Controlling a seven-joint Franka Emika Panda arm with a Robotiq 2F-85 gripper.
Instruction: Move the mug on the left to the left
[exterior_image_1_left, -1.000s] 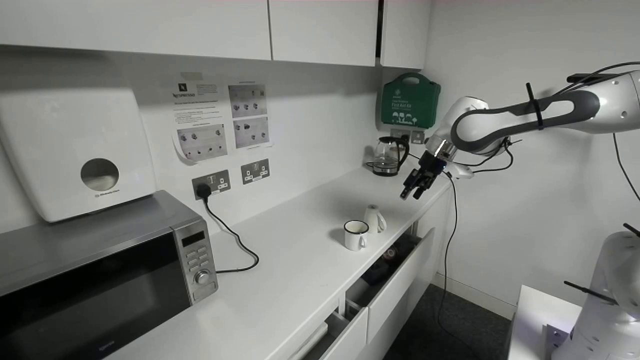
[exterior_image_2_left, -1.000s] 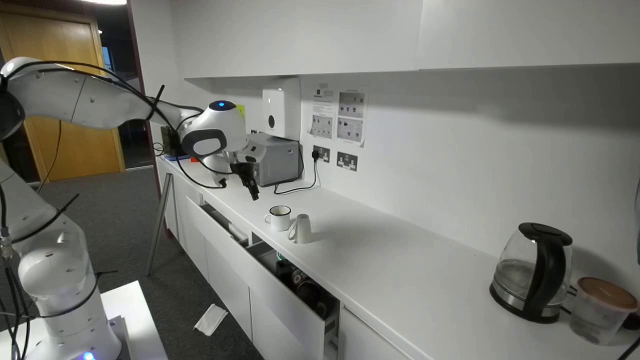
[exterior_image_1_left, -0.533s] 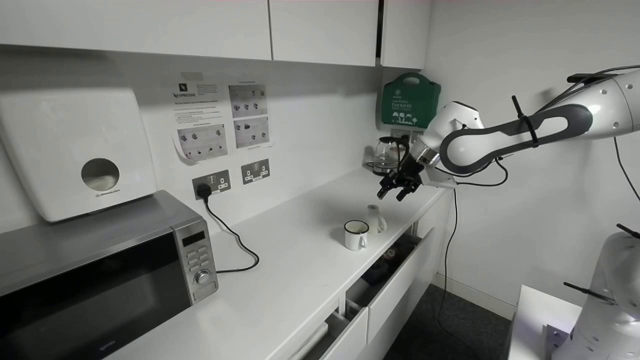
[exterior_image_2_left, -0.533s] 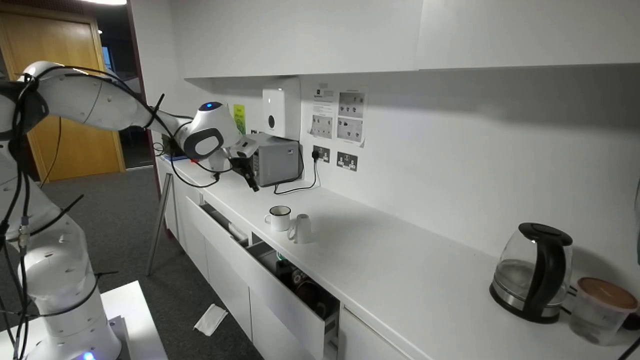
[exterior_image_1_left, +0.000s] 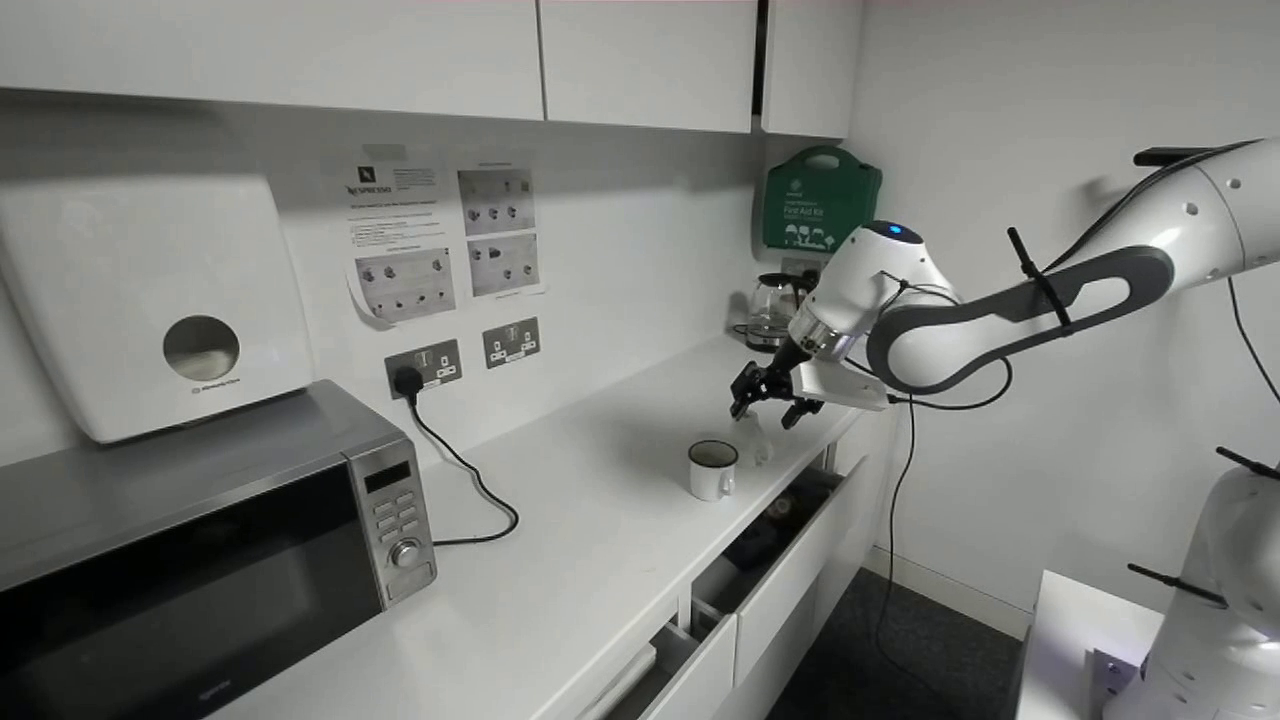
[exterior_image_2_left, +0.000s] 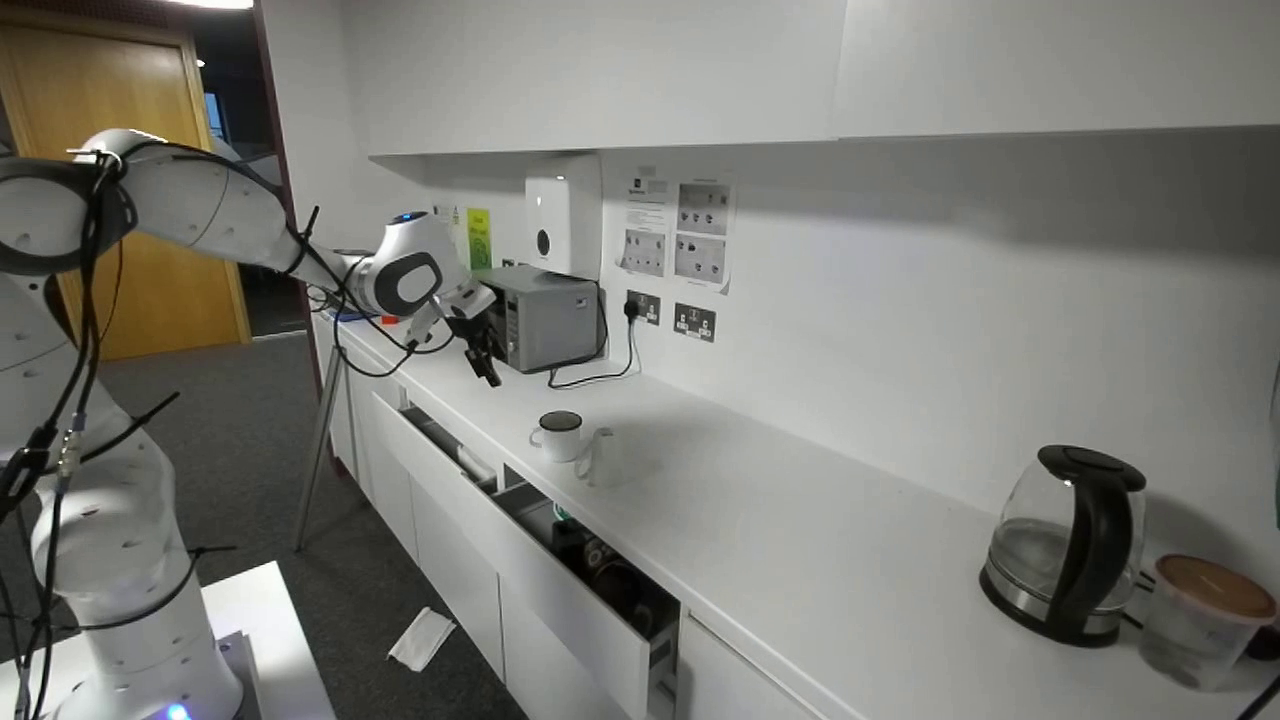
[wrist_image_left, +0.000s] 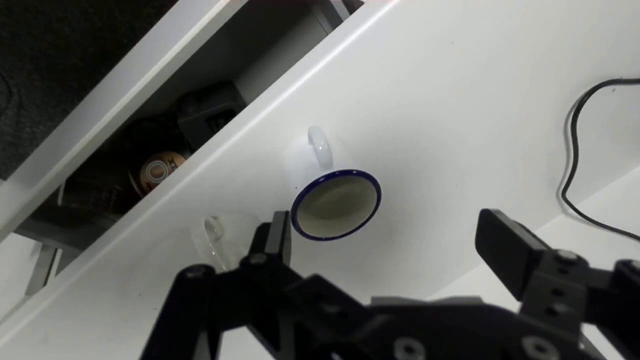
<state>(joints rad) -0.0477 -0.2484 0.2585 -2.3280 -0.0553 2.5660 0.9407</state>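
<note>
The gripper (exterior_image_1_left: 763, 418) is edging toward the microwave (exterior_image_1_left: 230, 550) and swivelling — fingers (wrist_image_left: 505, 242) spread wide, holding nothing — while the dark-rimmed white mug (exterior_image_1_left: 710, 483) is sitting unmoved on the counter (exterior_image_1_left: 590, 500) just beside the pale cup (exterior_image_2_left: 605, 460), so this is likely lining up, grasp still pending.

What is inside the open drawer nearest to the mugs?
Inside the drawer, the wrist view shows a black boxy object and a round orange-brown thing. Darker contents I cannot name; the counter covers the back.
</note>
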